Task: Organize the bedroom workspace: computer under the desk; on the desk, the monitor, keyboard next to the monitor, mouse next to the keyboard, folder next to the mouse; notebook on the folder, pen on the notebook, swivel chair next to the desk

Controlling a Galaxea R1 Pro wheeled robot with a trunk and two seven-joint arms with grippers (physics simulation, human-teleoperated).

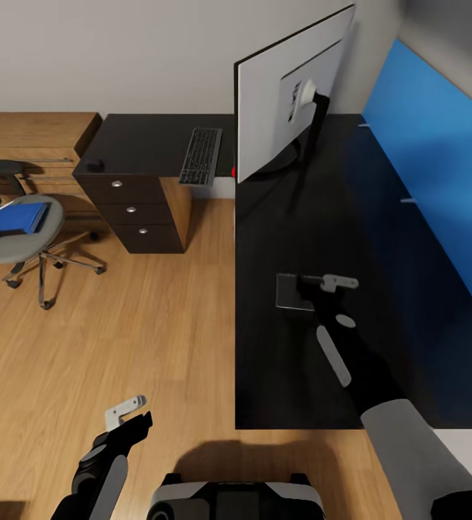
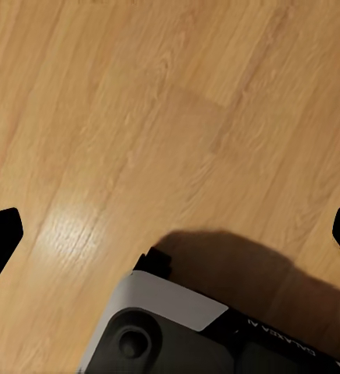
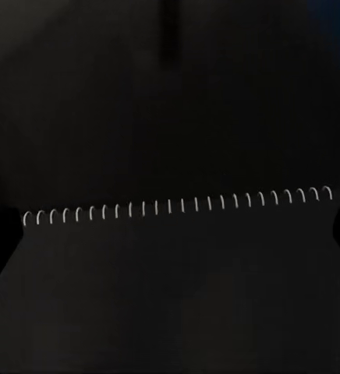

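1. The right arm is reaching forward over the black counter (image 1: pixel 294 375), its right claw (image 1: pixel 321 283) sitting over the notebook (image 1: pixel 292 292); whether it is clamped, I cannot tell.
2. The left claw (image 1: pixel 129 412) is hanging over the wooden floor (image 2: pixel 139 117), fingers apart.
3. The folder (image 1: pixel 12 217) is lying on the swivel chair (image 1: pixel 19 242) at ten o'clock.
4. The monitor (image 1: pixel 279 94) is standing at twelve.

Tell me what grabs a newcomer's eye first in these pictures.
The monitor stands on the glossy black desk, its light grey back toward the camera. The right gripper reaches over a dark notebook lying on that desk. Off to the left, a bright blue folder lies on the swivel chair.
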